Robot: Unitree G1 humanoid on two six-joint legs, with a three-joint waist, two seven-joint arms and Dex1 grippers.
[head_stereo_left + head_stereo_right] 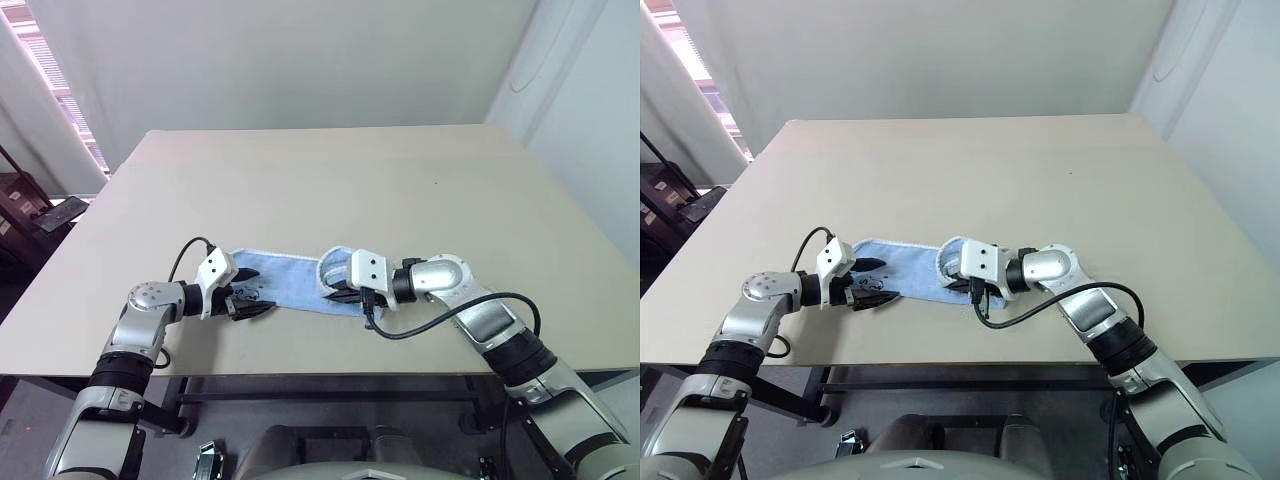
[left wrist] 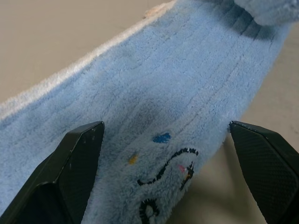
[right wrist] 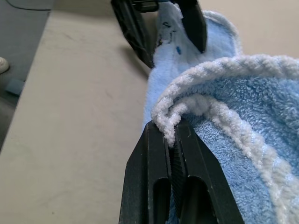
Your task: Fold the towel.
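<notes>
We clamped our right gripper (image 1: 962,282) on the small light-blue terry towel's (image 1: 905,268) white-stitched edge—lifting it for folding—while our left gripper (image 1: 876,280), jaws apart, straddled the near edge of the opposite end on the beige worktop (image 1: 1040,180).

Two grippers at either end of a blue towel on a tan table

The towel (image 1: 908,268) lies as a narrow strip near the table's (image 1: 1040,180) front edge, running from nine o'clock to three o'clock. At its nine o'clock end the left gripper (image 1: 876,280) has its black fingers spread, one over the cloth, the other at its near edge. At the three o'clock end the right gripper (image 1: 960,284) is pinched onto the towel, whose white-edged end curls up and over. A black cable (image 1: 1040,310) loops below the right arm.
</notes>
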